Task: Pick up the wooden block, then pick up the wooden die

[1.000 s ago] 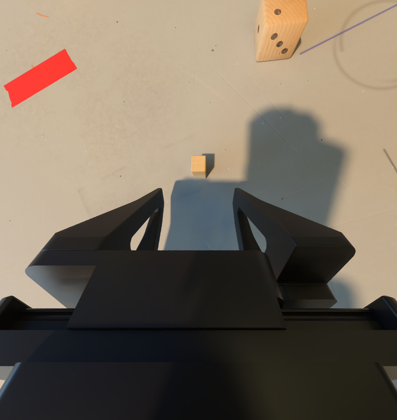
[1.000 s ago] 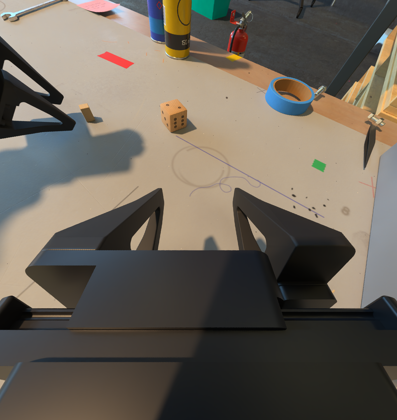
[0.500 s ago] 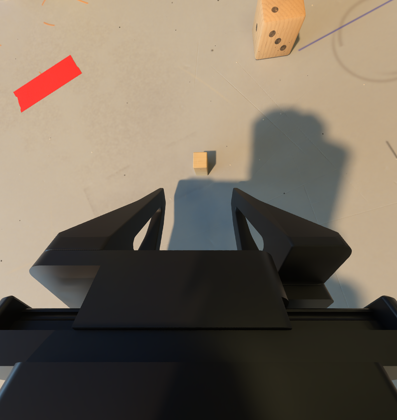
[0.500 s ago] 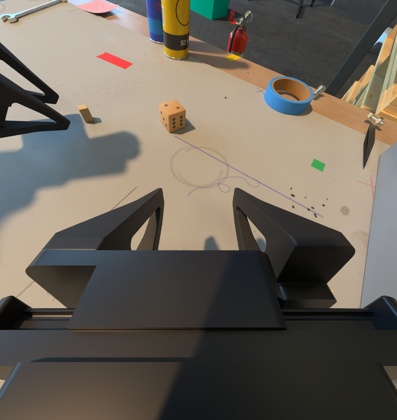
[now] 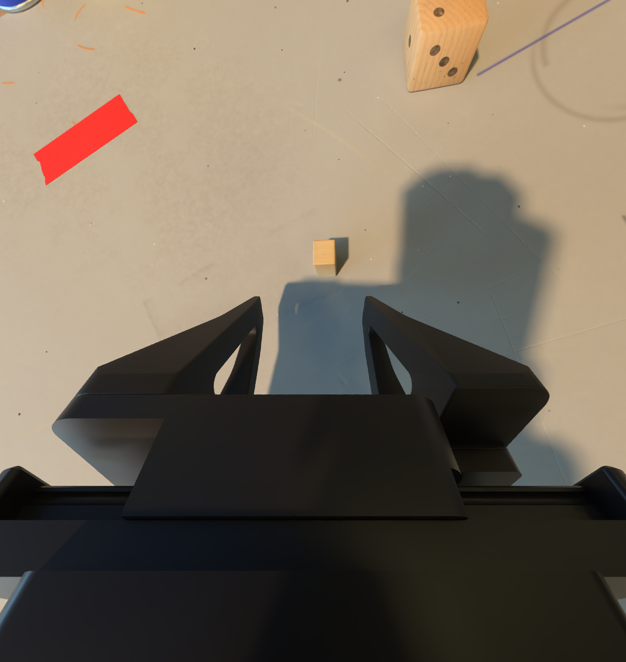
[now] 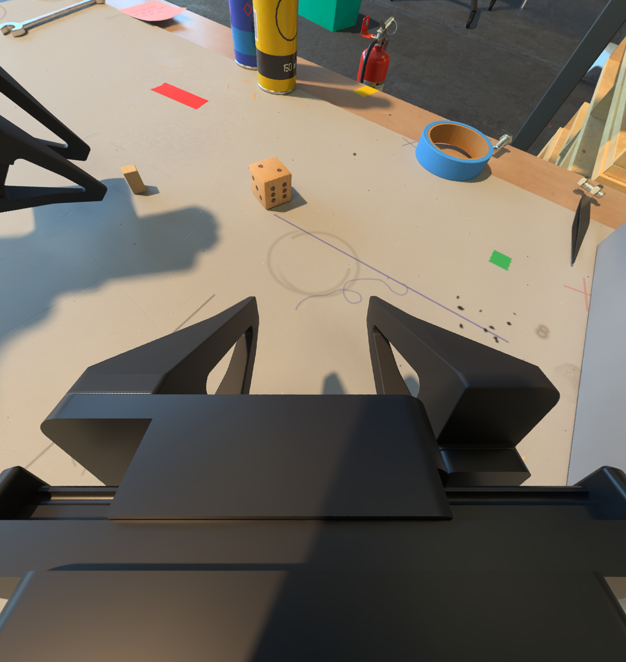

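Observation:
A small wooden block (image 5: 324,256) stands on the table just beyond my left gripper (image 5: 313,304), which is open, empty and above the table. The block also shows in the right wrist view (image 6: 134,178), right of the left gripper's fingers (image 6: 53,172). A larger wooden die (image 5: 442,44) stands at the upper right of the left wrist view, and in the right wrist view (image 6: 270,182) ahead and slightly left of my right gripper (image 6: 313,304), which is open, empty and well short of it.
A red tape strip (image 5: 85,139) lies left of the block. Yellow (image 6: 276,46) and blue (image 6: 243,36) cans stand at the far edge. A blue tape roll (image 6: 454,150), a wrench (image 6: 42,18), a green patch (image 6: 500,259) and a grey panel (image 6: 612,358) at the right are in view.
The left gripper has drawn back and up slightly, so the block, the die and the red tape have shifted in its view; its jaws narrowed a little. The right arm barely moved.

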You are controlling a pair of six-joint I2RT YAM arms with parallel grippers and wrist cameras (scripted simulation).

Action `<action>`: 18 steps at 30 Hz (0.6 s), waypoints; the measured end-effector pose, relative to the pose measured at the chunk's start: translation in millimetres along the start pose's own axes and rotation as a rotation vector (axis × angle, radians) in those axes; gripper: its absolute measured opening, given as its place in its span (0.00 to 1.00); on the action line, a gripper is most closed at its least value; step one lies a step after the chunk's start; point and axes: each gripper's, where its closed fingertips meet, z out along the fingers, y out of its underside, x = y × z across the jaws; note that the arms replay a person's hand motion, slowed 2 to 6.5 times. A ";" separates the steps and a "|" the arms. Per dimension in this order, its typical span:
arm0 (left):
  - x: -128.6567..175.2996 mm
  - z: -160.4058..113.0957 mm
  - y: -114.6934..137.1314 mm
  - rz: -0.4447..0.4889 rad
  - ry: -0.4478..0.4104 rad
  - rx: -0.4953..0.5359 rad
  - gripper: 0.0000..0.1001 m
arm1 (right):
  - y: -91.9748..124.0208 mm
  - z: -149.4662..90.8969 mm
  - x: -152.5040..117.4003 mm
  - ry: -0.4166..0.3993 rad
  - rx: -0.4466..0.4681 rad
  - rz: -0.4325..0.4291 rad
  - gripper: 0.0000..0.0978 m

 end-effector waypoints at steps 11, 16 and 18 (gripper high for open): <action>-5.4 0.5 -0.2 -0.001 -0.004 -0.004 0.44 | -0.1 0.0 0.0 0.000 0.000 0.000 0.53; -6.5 0.7 -1.4 -0.004 -0.003 0.001 0.42 | -0.1 0.0 0.0 0.000 0.000 0.000 0.53; -6.3 0.9 -1.9 -0.005 0.001 0.003 0.41 | -0.1 0.0 0.0 0.000 0.000 0.000 0.53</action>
